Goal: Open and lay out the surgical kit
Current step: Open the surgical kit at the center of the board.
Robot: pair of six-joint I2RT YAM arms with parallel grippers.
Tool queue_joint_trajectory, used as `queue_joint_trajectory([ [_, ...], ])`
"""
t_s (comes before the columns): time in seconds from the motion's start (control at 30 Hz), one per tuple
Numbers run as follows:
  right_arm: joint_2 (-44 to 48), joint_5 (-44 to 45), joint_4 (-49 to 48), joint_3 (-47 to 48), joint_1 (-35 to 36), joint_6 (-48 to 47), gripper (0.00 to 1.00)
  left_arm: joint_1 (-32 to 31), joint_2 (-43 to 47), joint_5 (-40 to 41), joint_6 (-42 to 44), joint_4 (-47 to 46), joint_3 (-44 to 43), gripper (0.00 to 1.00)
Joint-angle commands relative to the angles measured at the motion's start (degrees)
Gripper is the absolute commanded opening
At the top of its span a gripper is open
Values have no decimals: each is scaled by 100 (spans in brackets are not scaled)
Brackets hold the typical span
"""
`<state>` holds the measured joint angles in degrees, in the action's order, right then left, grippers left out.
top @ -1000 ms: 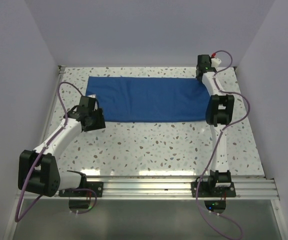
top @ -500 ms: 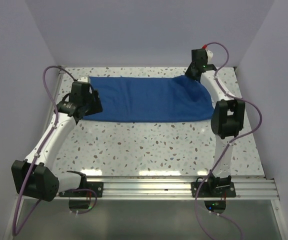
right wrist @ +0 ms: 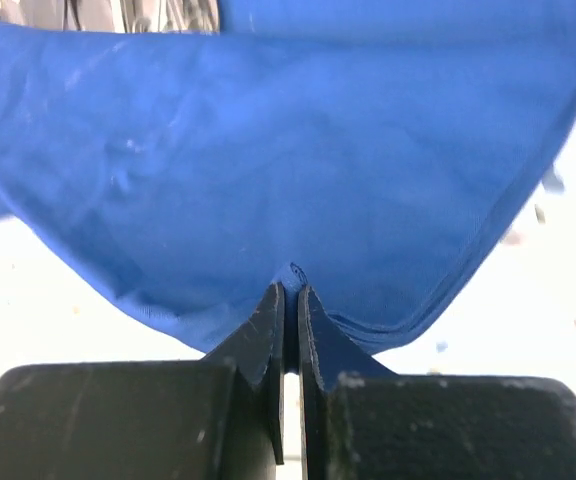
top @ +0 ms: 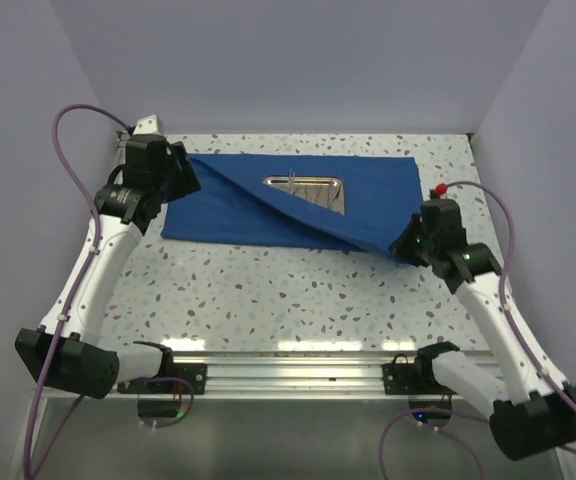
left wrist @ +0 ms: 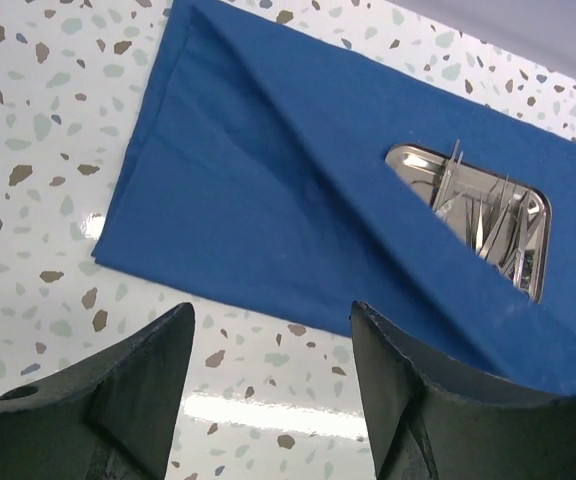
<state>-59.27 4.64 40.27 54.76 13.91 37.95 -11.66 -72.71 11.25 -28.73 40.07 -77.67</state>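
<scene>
1. While the right tool [top: 402,244] pinches the near-right corner of the blue cloth wrap [top: 258,205], the overhead view shows that wrap spread across the far half of the speckled bench [top: 298,290]. One flap runs as a slanting fold from the far-left corner down to that pinched corner. Behind the fold a three-sided gap opens, and there is the steel tray [top: 290,182], lying on the cloth with thin silver instruments [top: 320,190] inside it. The left tool [top: 183,175] hangs at the wrap's far-left corner; from up here I cannot tell whether it touches the cloth.

2. Over to the left wrist camera: the left tool [left wrist: 270,315] has its jaws wide apart with nothing between them. Beyond them lies the blue cloth wrap [left wrist: 248,190] with its near-left corner on the bench [left wrist: 38,130]. The diagonal fold cuts across the steel tray [left wrist: 408,160] and covers its near side. The silver instruments [left wrist: 488,220] lie bunched in the uncovered part, too thin and tangled to name one by one.

3. Now the right wrist camera: the right tool [right wrist: 291,290] has its jaws pressed together, clamped on the rounded corner of the blue cloth wrap [right wrist: 288,140]. The cloth fans out from the grip and fills most of the view. A sliver of the steel tray [right wrist: 28,12] peeks over its top edge at upper left, and the bench [right wrist: 568,260] is a blur at the right.
</scene>
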Motion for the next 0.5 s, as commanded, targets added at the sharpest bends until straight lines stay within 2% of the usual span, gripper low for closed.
queue_joint_trajectory([
  [0.0,1263,-445,1759,-596,6,-139,0,-12,-68,185,-343,9,-345,68],
  [0.1,1995,-683,2981,-930,6,-297,0,-12,2,361,-615,0,-372,67],
  [0.13,2502,-919,3152,-1002,15,-324,0,-12,37,413,-781,-8,-354,67],
  [0.23,3051,-843,3724,-1038,24,-192,0,-12,178,379,-1116,-52,-214,67],
  [0.4,2737,-957,4285,-643,24,-350,0,-126,406,431,-1617,105,15,65],
  [0.47,2483,-703,4610,-267,24,-368,0,-310,546,851,-1819,438,50,65],
])
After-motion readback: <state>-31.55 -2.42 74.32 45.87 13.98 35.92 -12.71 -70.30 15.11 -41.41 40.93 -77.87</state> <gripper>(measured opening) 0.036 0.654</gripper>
